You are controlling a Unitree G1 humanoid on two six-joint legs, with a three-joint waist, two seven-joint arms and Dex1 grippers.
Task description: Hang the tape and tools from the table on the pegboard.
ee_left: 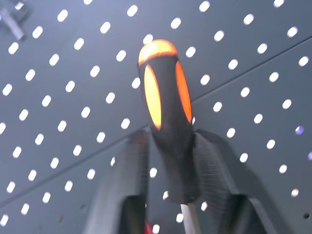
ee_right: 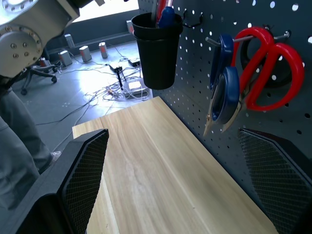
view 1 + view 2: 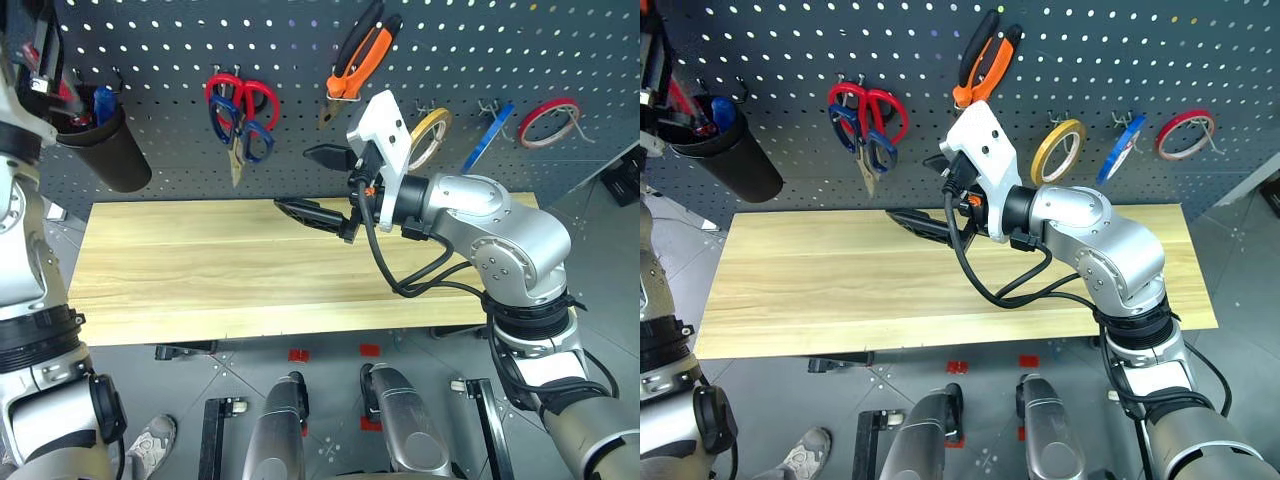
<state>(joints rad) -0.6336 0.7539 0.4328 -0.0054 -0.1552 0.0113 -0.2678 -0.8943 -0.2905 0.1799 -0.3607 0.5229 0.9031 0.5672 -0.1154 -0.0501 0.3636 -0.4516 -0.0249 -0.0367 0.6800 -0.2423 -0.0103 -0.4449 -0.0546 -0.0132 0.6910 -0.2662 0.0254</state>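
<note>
Last tool going up: the left gripper (image 1: 169, 141) clamps the screwdriver (image 1: 165, 92) against the pegboard (image 3: 500, 40), above the cup (image 3: 105, 150) at ten o'clock. Next, drop it in tip-first. The right gripper (image 3: 293, 180) gapes wide, empty.

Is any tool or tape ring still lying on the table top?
No: the table has nothing lying on it, while the pliers, both scissors and the tape rings hang on the pegboard.

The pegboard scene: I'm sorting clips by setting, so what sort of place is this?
Probably a workshop or robot test bench: a dark grey perforated pegboard hung with red-handled scissors and orange-and-black pliers, above a light wood-grain table.
</note>
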